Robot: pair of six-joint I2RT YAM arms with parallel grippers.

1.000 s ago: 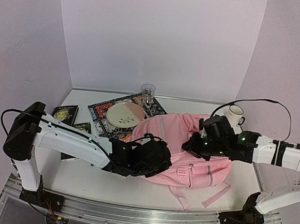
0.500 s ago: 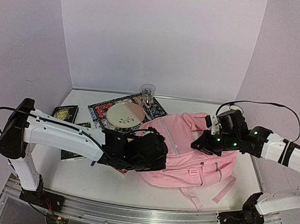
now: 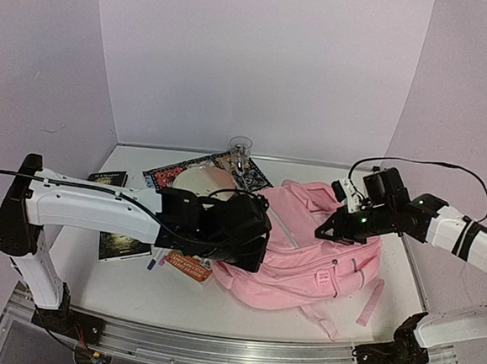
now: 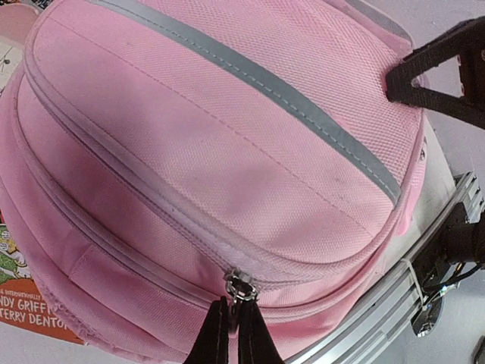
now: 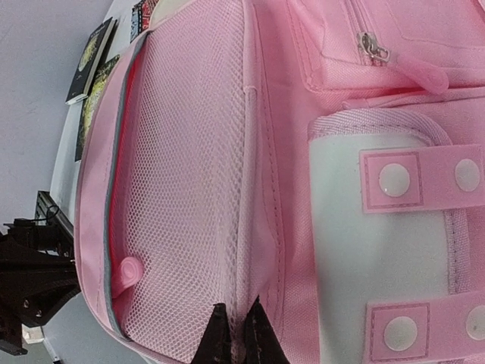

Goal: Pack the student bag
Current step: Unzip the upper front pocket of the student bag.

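Observation:
The student bag (image 3: 305,258), a big soft pink backpack, lies in the middle of the table, with its top end raised toward the left. My left gripper (image 3: 253,259) is shut on the metal zipper pull (image 4: 241,291) of its main zip; in the left wrist view the gripper (image 4: 233,337) pinches the pull from below. My right gripper (image 3: 320,235) is shut on the bag's side fabric. In the right wrist view its tips (image 5: 236,337) clamp the seam beside the mesh pocket (image 5: 189,174), next to the white patch (image 5: 379,250).
Behind the bag a patterned mat (image 3: 161,176) carries a plate (image 3: 200,181) and a glass (image 3: 240,149). Dark books (image 3: 107,182) lie at the left. An orange-covered book (image 3: 188,267) and a pen (image 3: 153,263) sit under my left arm. Walls close in on three sides.
Both arms have shifted and turned the bag a little. This uncovered the orange book. The grips are unchanged.

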